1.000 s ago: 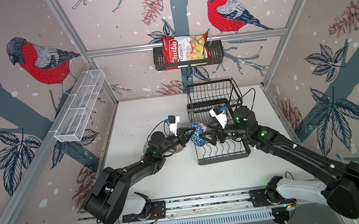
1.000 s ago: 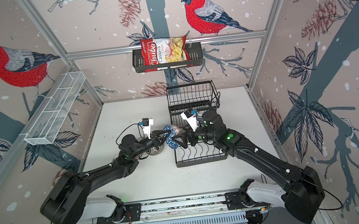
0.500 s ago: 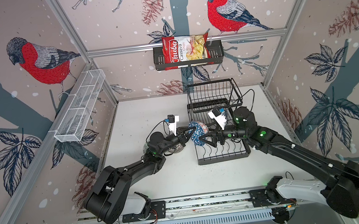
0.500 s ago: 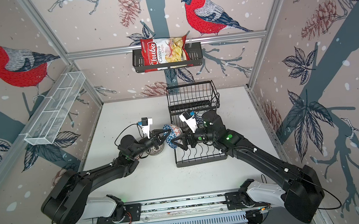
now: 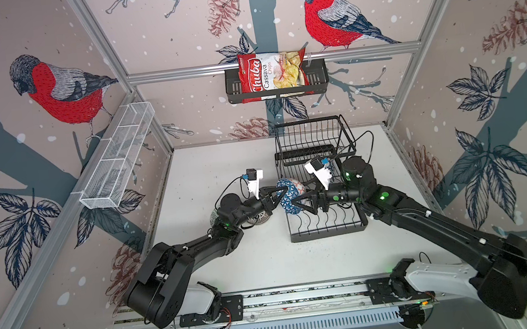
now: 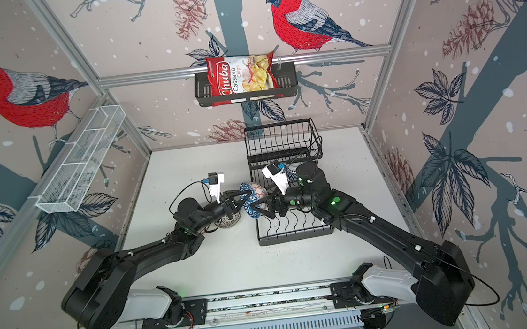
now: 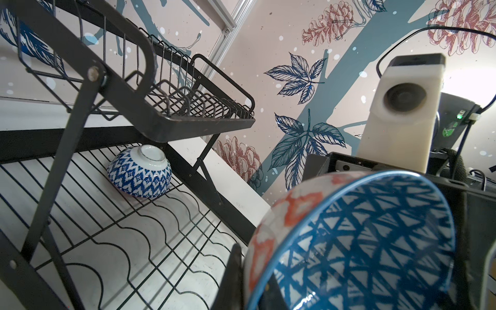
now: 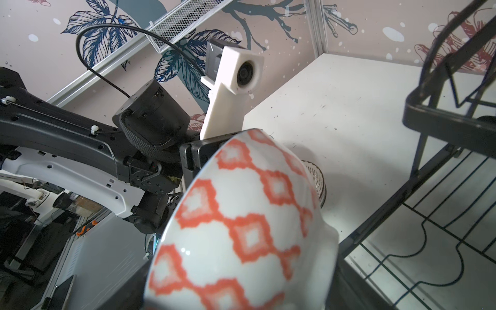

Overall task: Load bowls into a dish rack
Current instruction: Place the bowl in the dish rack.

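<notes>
Left fingers pinch the rim of the orange-and-blue bowl, holding it on edge in midair. Right fingers, spread wide, straddle its foot side, with the dish rack's lower tier well below them.

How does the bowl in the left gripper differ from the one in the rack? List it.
The held bowl shows orange-red diamonds and blue triangles; the rack bowl has blue zigzags. The held bowl is tipped on its side, pinched by the left gripper; the rack bowl sits upside down on the dish rack. Both are round, footed.
</notes>
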Controlling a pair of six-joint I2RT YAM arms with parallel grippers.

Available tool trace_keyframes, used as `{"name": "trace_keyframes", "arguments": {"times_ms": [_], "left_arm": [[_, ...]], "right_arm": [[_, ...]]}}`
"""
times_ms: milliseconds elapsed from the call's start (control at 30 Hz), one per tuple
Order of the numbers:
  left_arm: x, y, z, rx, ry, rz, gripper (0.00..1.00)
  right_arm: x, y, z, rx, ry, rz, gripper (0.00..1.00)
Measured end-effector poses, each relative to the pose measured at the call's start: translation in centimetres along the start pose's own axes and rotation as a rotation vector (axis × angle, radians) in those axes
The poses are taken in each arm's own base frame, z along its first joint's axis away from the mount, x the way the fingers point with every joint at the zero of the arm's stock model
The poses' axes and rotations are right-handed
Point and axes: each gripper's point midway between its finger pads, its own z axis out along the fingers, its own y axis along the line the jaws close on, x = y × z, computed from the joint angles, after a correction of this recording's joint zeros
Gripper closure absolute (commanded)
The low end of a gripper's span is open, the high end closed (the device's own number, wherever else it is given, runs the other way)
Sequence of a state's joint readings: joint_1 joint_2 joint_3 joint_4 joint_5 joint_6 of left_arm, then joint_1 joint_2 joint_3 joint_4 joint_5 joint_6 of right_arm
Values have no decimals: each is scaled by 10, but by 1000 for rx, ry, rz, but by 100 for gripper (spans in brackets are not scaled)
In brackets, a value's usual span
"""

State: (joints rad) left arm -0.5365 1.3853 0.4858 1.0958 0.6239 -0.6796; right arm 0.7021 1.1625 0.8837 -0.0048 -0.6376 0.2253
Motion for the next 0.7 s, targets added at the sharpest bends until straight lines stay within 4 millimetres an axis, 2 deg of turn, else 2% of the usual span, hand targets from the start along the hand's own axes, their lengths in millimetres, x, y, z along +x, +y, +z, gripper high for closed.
{"name": "trace_keyframes", "arguments": {"times_ms": [233, 467, 700], "left_arm": [[-4, 5, -1, -29, -21, 7, 100], [-6, 8, -1, -45, -31, 30, 100], [-7, 9, 1, -50, -26, 33, 100]], "right_arm": [[-1, -4, 0, 22, -3, 20, 31], [0, -6, 0, 34, -4, 22, 38], [-2, -7, 1, 37, -6, 23, 42]]}}
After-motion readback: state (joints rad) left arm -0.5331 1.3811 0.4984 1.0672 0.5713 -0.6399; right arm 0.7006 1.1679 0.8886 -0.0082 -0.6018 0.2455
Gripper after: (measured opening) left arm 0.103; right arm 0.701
